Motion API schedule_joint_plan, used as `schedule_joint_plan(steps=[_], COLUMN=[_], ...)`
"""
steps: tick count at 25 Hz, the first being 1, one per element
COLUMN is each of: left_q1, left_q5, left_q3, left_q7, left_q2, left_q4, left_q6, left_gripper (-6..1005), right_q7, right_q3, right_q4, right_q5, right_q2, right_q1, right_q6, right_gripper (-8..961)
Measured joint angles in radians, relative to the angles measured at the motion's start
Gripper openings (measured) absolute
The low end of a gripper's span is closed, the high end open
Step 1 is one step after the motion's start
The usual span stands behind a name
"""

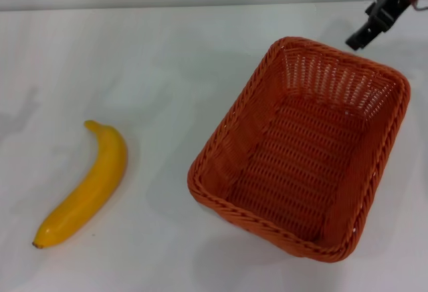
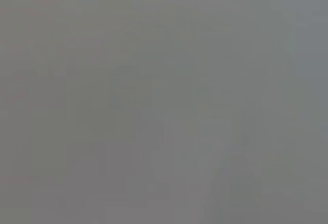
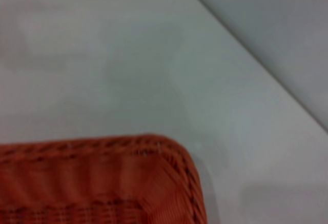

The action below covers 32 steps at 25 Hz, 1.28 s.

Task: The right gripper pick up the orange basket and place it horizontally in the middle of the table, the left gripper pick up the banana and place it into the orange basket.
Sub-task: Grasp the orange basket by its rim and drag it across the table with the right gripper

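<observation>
Right gripper (image 1: 364,36) hung at the far right corner of the head view, above the table (image 1: 167,51) and just beyond the far rim of the orange basket (image 1: 307,152), not touching it. Only a dark black tip and a bit of its mount showed, so whether its fingers were spread or pressed together could not be told. No part of the left gripper appeared in any view, and the left wrist view gave only a flat grey blur.

The orange basket sat on the right half of the table, rectangular, its long axis running diagonally away from the robot. It was orange-red woven wicker-style work, with sloping openwork sides, a tightly ribbed floor and a thick braided rim with rounded corners. It stood upright and held nothing. The right wrist view showed one rounded corner of the basket (image 3: 169,167) against the white surface.

The banana (image 1: 87,188) lay on the left half of the table, well apart from the basket. It was smooth, yellow, gently curved and unpeeled, with its short stem pointing away from the robot and a small brown tip at the near end.

The table was plain, white, smooth and flat.
</observation>
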Motion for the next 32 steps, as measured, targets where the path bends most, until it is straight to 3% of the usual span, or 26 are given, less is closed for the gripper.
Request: schedule_joint_plan(steps=[9, 15, 21, 30, 32], left_q1=[0.013, 0.010, 0.002, 0.000, -0.001], left_q5=[0.033, 0.052, 0.061, 0.065, 0.065], left_q3=[0.002, 0.002, 0.002, 0.002, 0.002], left_q7=[-0.006, -0.007, -0.008, -0.011, -0.014], left_q2=[-0.002, -0.002, -0.002, -0.002, -0.002], left_q4=[0.010, 0.012, 0.022, 0.024, 0.023], left_q6=[-0.011, -0.012, -0.015, -0.027, -0.028], left_gripper=[886, 886, 886, 886, 886], right_q7=[0.003, 0.012, 0.035, 0.031, 0.029], right_q3=[-0.007, -0.032, -0.074, -0.083, -0.084], right_q4=[0.221, 0.332, 0.368, 0.387, 0.386], right_q5=[-0.054, -0.094, -0.173, -0.181, -0.181], right_q2=[0.003, 0.017, 0.060, 0.062, 0.061], right_q1=[0.076, 0.118, 0.122, 0.120, 0.120], right_q6=[-0.077, -0.161, -0.241, -0.232, -0.223], right_gripper=[745, 743, 741, 738, 644])
